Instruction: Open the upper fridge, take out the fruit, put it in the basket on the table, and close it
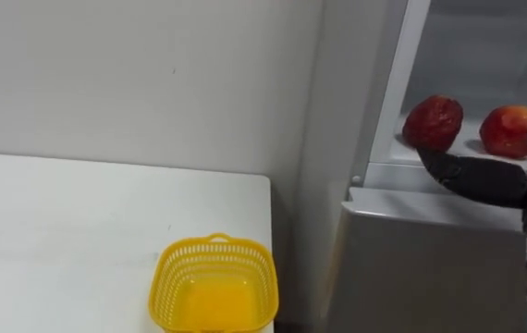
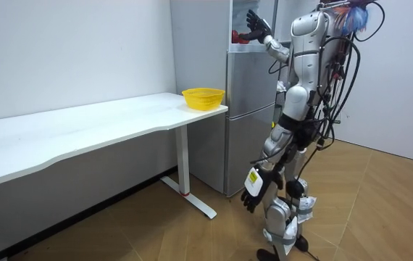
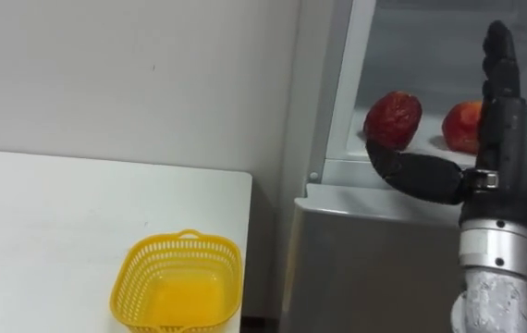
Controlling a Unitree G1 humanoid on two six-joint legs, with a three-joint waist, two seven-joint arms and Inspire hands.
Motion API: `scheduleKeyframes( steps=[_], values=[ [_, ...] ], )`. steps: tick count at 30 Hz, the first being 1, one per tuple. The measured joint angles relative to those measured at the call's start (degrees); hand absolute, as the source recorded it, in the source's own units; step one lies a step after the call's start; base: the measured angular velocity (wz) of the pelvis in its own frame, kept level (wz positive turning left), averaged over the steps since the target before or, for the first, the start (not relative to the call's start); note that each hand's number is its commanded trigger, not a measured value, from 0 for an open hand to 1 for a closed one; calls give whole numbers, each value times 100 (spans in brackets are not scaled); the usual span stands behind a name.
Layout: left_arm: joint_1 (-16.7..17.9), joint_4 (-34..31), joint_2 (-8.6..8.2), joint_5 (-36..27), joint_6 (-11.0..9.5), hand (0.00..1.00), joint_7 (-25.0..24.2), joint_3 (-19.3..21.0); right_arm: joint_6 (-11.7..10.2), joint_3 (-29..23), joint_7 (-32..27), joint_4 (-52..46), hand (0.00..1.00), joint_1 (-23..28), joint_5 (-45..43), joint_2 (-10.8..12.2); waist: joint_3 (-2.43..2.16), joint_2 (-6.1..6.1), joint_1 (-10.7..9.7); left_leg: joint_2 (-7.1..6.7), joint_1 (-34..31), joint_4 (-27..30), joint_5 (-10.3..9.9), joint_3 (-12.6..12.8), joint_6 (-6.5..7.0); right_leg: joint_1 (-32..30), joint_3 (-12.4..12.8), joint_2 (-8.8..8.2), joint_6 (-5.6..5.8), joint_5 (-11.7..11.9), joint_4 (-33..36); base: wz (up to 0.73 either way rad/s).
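Two red fruits lie on the shelf of the open upper fridge compartment (image 1: 402, 171): a dark red one (image 1: 433, 122) on the left and a brighter red one (image 1: 507, 130) to its right. My right hand (image 3: 504, 148) is raised in front of them and open, fingers (image 3: 498, 65) straight up. Its thumb (image 3: 411, 172) stretches left, just below the dark red fruit, and holds nothing. A yellow mesh basket (image 1: 214, 285) stands empty on the white table (image 1: 79, 231) near its right corner. In the room view my left hand (image 2: 252, 197) hangs relaxed by my thigh.
I stand facing the grey fridge (image 2: 250, 109), whose shut lower door (image 1: 411, 268) is right in front of me. The table's right edge lies close to the fridge's side. A plain wall (image 1: 134, 74) rises behind the table.
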Motion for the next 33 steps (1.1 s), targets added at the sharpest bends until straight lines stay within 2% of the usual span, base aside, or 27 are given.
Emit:
scheduleKeyframes(
  steps=[8, 9, 11, 16, 20, 26, 28, 33],
  values=[
    [-27, -5, 11, -4, -7, 0, -103, 4, 28, -1, 29, 710, 0, -483, 154, -141, -25, -42, 36, -37, 1, 3, 34, -143, 12, 55, -129, -37, 3, -2, -4, 9],
    [-27, -4, 12, -4, -7, 0, -122, 3, 35, -1, 49, 773, 0, -544, 150, -146, -17, -59, 38, -46, -1, 2, 42, -160, 15, 61, -149, -46, 4, -2, -4, 8],
    [-37, -5, 32, -4, -7, 0, -128, 4, 35, 1, 79, 818, 0, -552, 148, -154, 3, -100, 47, -53, -6, 2, 52, -176, 19, 66, -181, -55, 4, -3, -4, 6],
    [-19, -5, 68, 0, -6, 0, -236, 149, 54, 0, 192, 944, 0, -553, 124, -186, -19, -148, 82, -59, -30, 7, 58, -252, 29, 70, -210, -74, 5, -3, 6, 6],
    [-6, -7, 116, 6, -6, 0, -323, 198, 63, 0, 196, 1148, 0, -644, 123, -214, -18, -145, 96, -72, -52, 19, 59, -269, 30, 71, -220, -73, 5, -2, 9, 0],
    [11, -34, 158, 16, -5, 0, -528, 300, 98, 0, 233, 1310, 0, -826, -58, -647, -17, -132, 153, -76, -117, 73, 59, -290, 29, 33, -215, -71, 4, -2, 24, 1],
    [10, -37, 172, 28, -4, 0, -545, 296, 98, 4, 257, 1333, 0, -1022, -70, -771, -19, -137, 179, -82, -124, 49, 70, -289, 19, 8, -206, -69, 4, -2, 34, 0],
    [12, -33, 202, 27, -4, 0, -541, 286, 96, 36, 253, 1466, 0, -1246, -66, -835, -40, -200, 197, -79, -96, 69, 76, -297, 14, 35, -209, -63, 4, -2, 27, 0]
  ],
)
